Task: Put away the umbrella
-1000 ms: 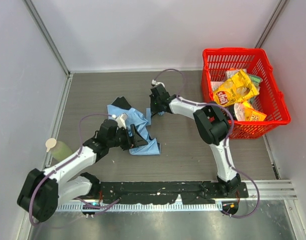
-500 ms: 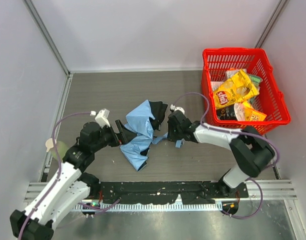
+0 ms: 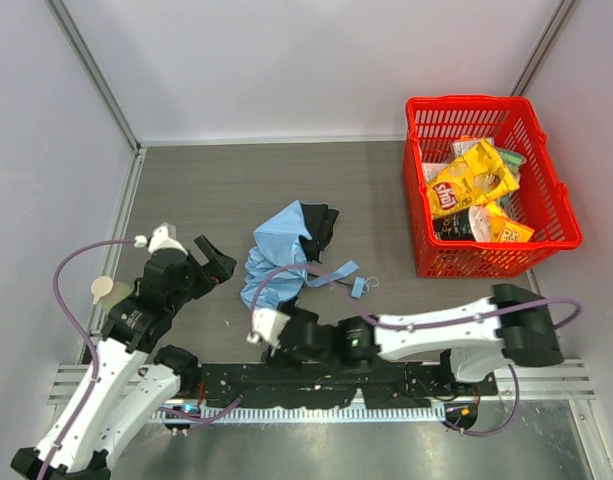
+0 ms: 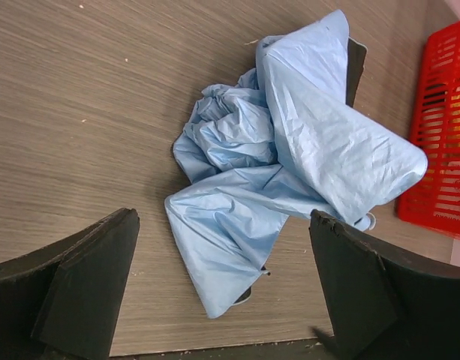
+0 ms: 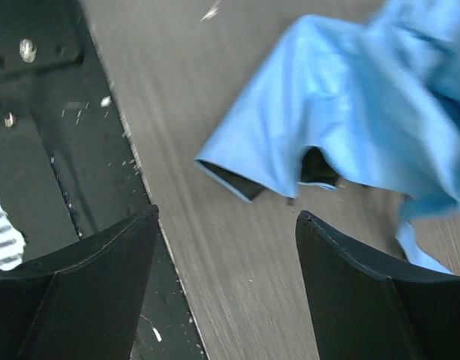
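You see the umbrella (image 3: 284, 258) lying on the desk (image 3: 216, 180), about in the middle, as a loose crumpled heap of light blue cloth with a black part (image 3: 319, 222) showing at its far side. Its thin blue strap (image 3: 338, 272) trails out to the right, toward the red basket (image 3: 464, 104), which stands well apart and holds snack bags (image 3: 472, 178). Your left hand (image 4: 222, 219) is wide open and holds nothing. It points at the heap from the left, and in its wrist view the cloth sits just between the two fingers (image 4: 94, 277), so I think it is placed there to come in and take the cloth again. Your right hand (image 5: 226, 217) is also open and empty. It hangs low over the near edge of the desk, beside the black base plate (image 5: 42, 112), and looks at the near corner of the cloth, which is near it but not touching. I judge that the task is far from done, because the cloth is not gathered and the strap is free. The soft cloth can slip or spread when you pinch only one layer, so it may be better to grip a thick fold. I cannot tell from here where the handle or the shaft lies, as the cloth covers them.
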Available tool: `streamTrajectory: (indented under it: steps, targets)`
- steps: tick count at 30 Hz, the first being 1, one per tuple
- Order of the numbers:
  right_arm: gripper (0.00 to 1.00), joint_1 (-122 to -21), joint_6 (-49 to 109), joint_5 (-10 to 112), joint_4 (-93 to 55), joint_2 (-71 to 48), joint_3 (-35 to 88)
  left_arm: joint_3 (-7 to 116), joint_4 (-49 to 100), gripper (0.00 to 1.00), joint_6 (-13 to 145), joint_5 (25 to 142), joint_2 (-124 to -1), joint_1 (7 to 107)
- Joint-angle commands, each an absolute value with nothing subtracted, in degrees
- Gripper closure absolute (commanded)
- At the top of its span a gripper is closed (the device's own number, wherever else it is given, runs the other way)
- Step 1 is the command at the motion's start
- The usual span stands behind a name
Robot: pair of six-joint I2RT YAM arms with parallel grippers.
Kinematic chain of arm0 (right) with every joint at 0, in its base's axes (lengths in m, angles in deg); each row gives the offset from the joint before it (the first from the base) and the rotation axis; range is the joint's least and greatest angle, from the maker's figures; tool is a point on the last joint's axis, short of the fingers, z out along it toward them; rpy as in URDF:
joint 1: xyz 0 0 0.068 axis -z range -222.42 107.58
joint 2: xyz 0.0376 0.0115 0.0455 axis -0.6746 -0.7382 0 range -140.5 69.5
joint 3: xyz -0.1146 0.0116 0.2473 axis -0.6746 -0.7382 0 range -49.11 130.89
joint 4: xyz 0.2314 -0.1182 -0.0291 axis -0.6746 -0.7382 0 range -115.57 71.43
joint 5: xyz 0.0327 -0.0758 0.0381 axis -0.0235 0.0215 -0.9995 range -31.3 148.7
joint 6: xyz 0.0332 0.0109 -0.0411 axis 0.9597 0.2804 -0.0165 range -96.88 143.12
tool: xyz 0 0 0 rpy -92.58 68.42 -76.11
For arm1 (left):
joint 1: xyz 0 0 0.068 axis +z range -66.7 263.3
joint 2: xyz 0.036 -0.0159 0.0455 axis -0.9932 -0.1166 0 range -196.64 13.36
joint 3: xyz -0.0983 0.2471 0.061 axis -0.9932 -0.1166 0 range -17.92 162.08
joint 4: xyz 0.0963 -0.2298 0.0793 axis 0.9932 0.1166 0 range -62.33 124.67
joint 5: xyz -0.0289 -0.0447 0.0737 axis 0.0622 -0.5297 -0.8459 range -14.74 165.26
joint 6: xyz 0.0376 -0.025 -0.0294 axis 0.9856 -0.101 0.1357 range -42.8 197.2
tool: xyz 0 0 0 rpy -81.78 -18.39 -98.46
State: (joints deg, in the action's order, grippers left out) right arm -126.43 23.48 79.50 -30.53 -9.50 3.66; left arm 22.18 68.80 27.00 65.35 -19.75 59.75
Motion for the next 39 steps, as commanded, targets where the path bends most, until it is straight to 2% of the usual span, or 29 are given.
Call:
streamTrajectory:
  steps: [1,11,14,17,20,21,22,25,32,39]
  targets:
    - [0.22,-130.92,13.45,84.70,-27.89,-22.04,8.00,25.50,73.10,0.00,26.58,62.95,-22.23,60.71]
    - [0.25,-130.49,6.77,101.67,-14.98,-35.43,10.56,22.26,73.46,0.00,23.85,66.73,-20.49,62.30]
    - [0.31,-129.79,4.75,102.82,-13.21,-37.54,11.00,21.02,73.20,0.01,23.67,67.43,-20.13,62.65]
    - [0.63,-128.47,4.13,104.84,-11.81,-38.95,10.83,20.49,73.20,0.00,23.76,68.49,-20.57,62.82]
    - [0.80,-127.16,3.51,101.26,-9.95,-35.54,10.04,19.62,72.76,0.00,23.94,68.05,-20.48,63.17]
    - [0.95,-126.63,4.30,100.11,-10.22,-34.66,10.39,19.26,72.24,0.00,24.11,68.05,-20.48,63.35]
    - [0.99,-125.14,5.18,98.18,-11.09,-33.08,10.74,18.83,71.45,0.00,24.37,68.57,-20.31,63.53]
    - [0.99,-119.87,10.70,87.47,-15.57,-29.82,13.45,16.72,67.24,0.00,24.99,72.34,-18.90,64.05]
    - [0.99,-101.34,21.53,51.89,-23.57,-27.78,17.59,9.16,53.79,0.00,22.10,83.34,-13.71,64.32]
    - [0.99,-92.45,28.91,36.48,-20.42,-29.64,17.07,8.10,47.98,0.00,17.35,87.91,-19.33,64.32]
